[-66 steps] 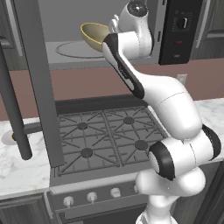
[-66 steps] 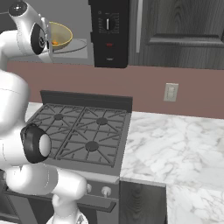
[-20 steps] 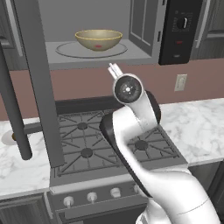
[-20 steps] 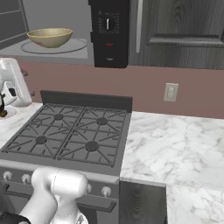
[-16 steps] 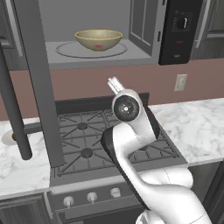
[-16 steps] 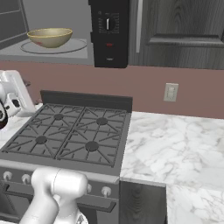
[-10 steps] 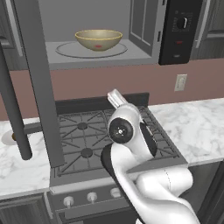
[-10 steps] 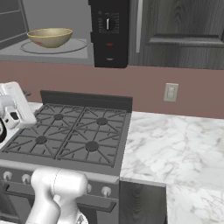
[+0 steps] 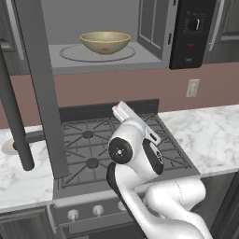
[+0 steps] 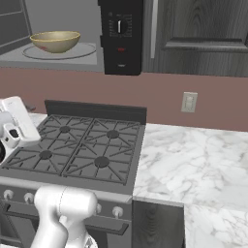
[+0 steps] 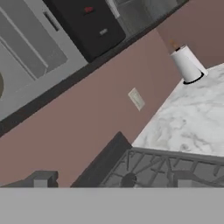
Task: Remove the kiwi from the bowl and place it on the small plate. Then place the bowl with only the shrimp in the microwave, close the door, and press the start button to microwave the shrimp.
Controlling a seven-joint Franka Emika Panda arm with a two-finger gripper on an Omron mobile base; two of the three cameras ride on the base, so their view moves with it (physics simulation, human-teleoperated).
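At upper left, the bowl point(image 9: 105, 42) now sits inside the microwave point(image 9: 116, 42) (arm withdrawn low, fingers spread empty), so door-closing follows.

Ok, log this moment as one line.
bowl: on turntable in microwave | door: open | gripper: open, empty, over stove | next: close door
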